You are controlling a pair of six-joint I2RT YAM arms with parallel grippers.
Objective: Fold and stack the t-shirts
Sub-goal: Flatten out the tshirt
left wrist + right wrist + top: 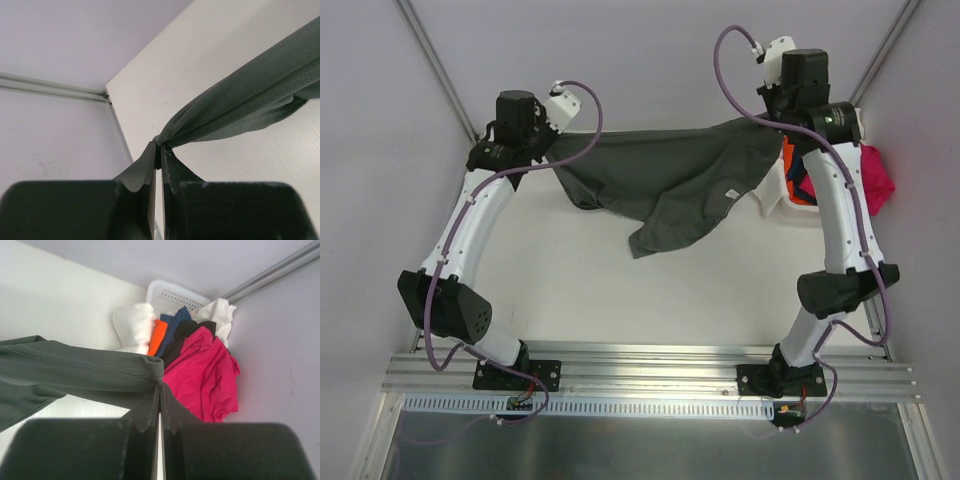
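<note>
T-shirt (pixel 670 185) of pitted charcoal knit sags, pinched by left end effector (pixel 160 148) and right end effector (pixel 159 388).

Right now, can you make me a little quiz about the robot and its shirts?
1. True or false: the left gripper and right gripper are both open.
2. Which shirt spills over the white basket? A pink B yellow C green
3. What stretches between the two grippers?
Key: 1 false, both are shut on cloth. 2 A, the pink t-shirt. 3 the grey t-shirt.
</note>
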